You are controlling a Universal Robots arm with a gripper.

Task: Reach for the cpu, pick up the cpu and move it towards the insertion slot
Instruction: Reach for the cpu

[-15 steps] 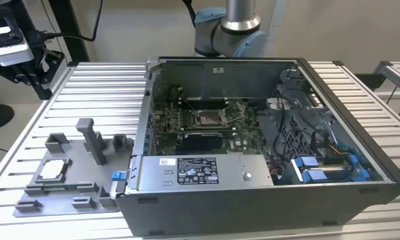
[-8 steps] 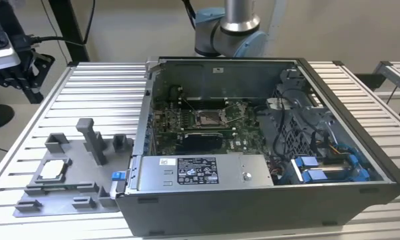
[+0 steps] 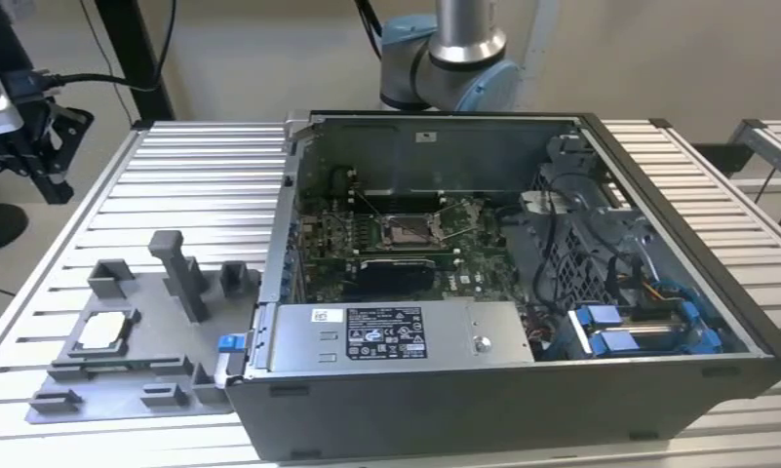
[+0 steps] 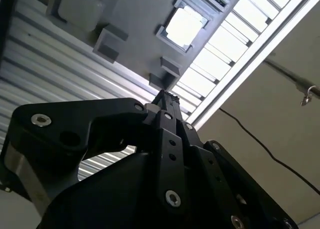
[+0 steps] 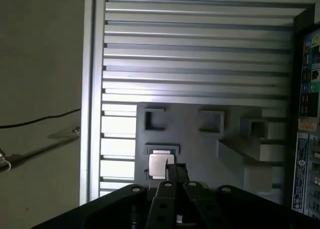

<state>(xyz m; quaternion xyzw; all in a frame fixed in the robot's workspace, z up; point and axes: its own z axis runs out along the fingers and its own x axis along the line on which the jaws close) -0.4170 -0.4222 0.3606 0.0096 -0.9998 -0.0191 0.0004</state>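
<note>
CPU (image 3: 104,331) lies flat, silvery top up, in a square pocket of the grey plastic fixture (image 3: 143,385). The fixture rests on the slatted metal table (image 3: 208,185) at the exterior view's left, just beside the open computer case (image 3: 494,414). An upright post (image 3: 182,278) and several low blocks of the fixture stand around the chip without touching it. Nothing grips or touches the CPU, so it has not been picked up. In the first wrist view the gripper (image 5: 175,171) points down towards the fixture, and its tip overlaps the near edge of the CPU (image 5: 159,164); how high it hangs above the chip is unclear. In the second wrist view the gripper (image 4: 163,95) points the same way, with the bright CPU (image 4: 184,26) further off in its pocket. The gripper is closed in both wrist views, and nothing is seen held in it. The insertion slot (image 3: 410,230) lies on the green motherboard (image 3: 475,249) inside the case, well apart from the CPU, with its dark centre framed in silver metal. The arm's base (image 3: 443,58) stands behind the case.
</note>
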